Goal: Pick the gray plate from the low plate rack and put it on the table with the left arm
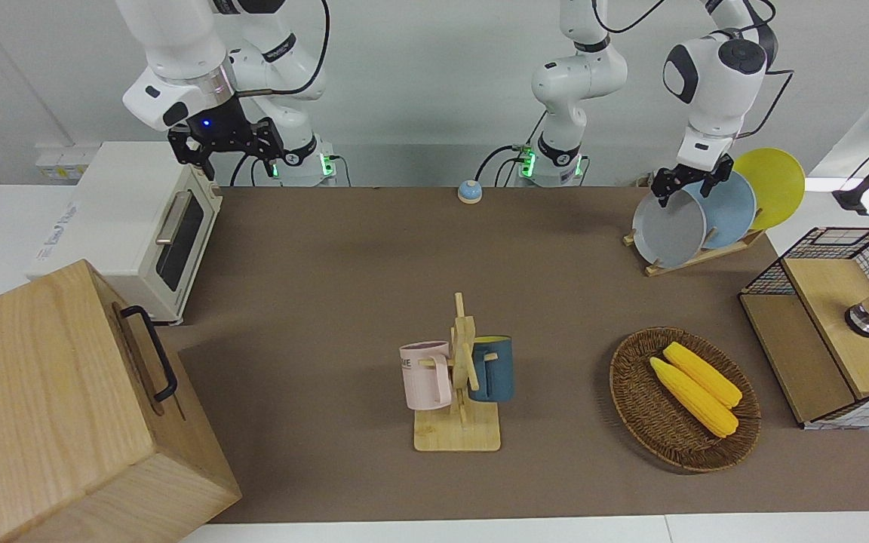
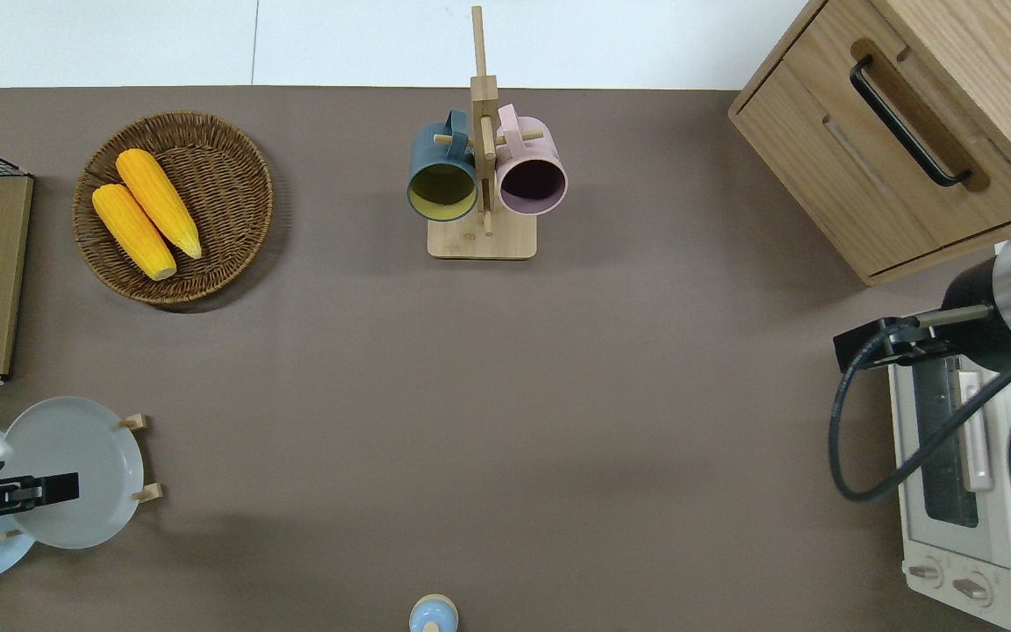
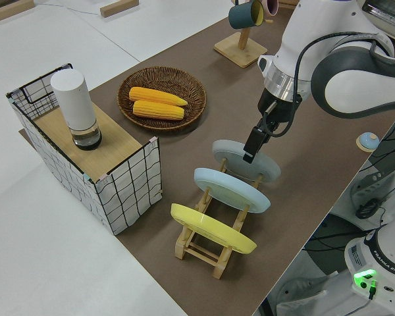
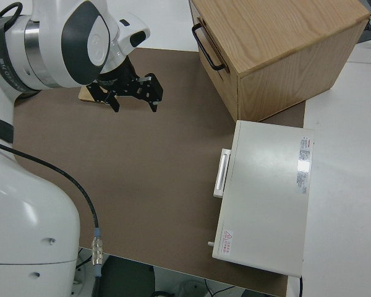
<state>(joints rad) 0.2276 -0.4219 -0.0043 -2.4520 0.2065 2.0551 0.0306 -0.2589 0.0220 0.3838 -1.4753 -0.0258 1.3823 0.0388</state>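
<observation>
The gray plate (image 1: 668, 230) (image 2: 84, 456) (image 3: 264, 170) stands tilted in the slot of the low plate rack (image 1: 695, 259) (image 3: 210, 247) that is farthest from the robots, at the left arm's end of the table (image 1: 344, 264). My left gripper (image 1: 689, 188) (image 2: 53, 489) (image 3: 249, 155) is open and down at the plate's upper rim, its fingers astride the edge. Whether they touch it cannot be told. The right arm is parked with its gripper (image 1: 227, 154) (image 4: 136, 102) open and holding nothing.
A light-blue plate (image 1: 732, 207) and a yellow plate (image 1: 774, 181) stand in the same rack, nearer the robots. A wicker basket with corn (image 1: 683, 396), a mug stand (image 1: 461, 377), a wire-sided box (image 1: 834, 317), a toaster oven (image 1: 148, 226), a wooden cabinet (image 1: 65, 407) and a small bell (image 1: 469, 191) are also on the table.
</observation>
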